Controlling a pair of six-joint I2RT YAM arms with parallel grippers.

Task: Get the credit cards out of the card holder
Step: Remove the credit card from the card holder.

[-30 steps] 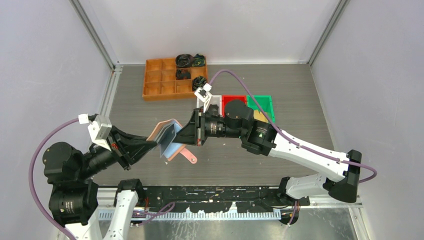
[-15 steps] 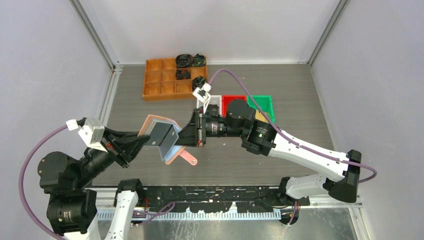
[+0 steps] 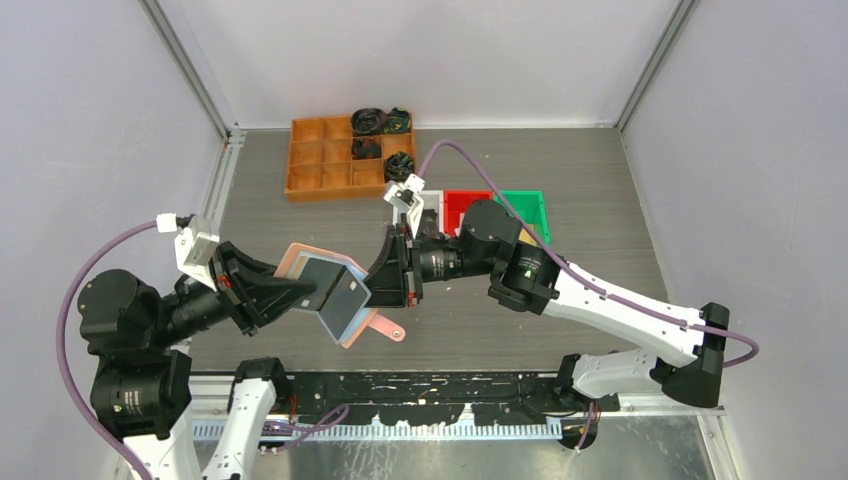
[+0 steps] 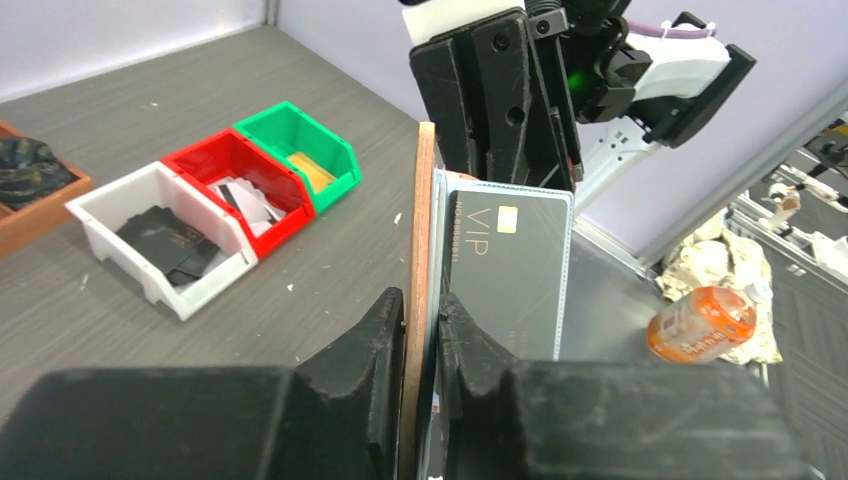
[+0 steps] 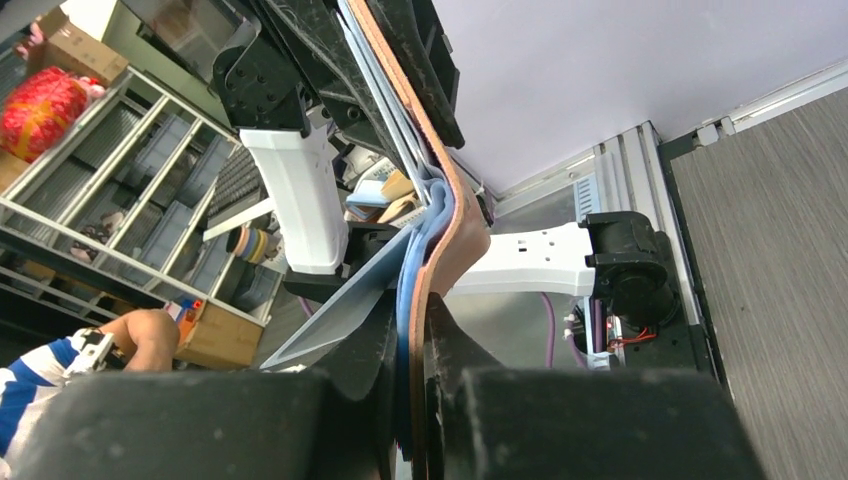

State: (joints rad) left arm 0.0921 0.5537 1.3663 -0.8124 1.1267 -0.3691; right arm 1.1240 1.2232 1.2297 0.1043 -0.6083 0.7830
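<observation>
The salmon-pink card holder [image 3: 318, 258] hangs open above the table between both arms, its strap tab [image 3: 388, 329] dangling. A dark "VIP" credit card [image 3: 338, 292] sits in its clear pocket, also in the left wrist view [image 4: 510, 270]. My left gripper [image 3: 305, 293] is shut on the holder's near-left edge [image 4: 424, 200], fingertips [image 4: 385, 320] pinching it. My right gripper [image 3: 378, 283] is shut on the opposite edge [image 5: 440, 230] together with the blue pocket layers. Other cards lie in the bins: dark [image 4: 170, 235], whitish [image 4: 245, 195], tan [image 4: 305, 170].
A white bin [image 4: 110, 215], a red bin [image 3: 462, 203] and a green bin [image 3: 528, 208] stand behind the right arm. An orange compartment tray [image 3: 320, 165] with black coiled bundles [image 3: 372, 122] sits at the back left. The rail runs along the near table edge.
Both grippers have carried the card holder slightly nearer and to the right. It has tilted flatter, so the dark card faces up more. Both grips are unchanged.
</observation>
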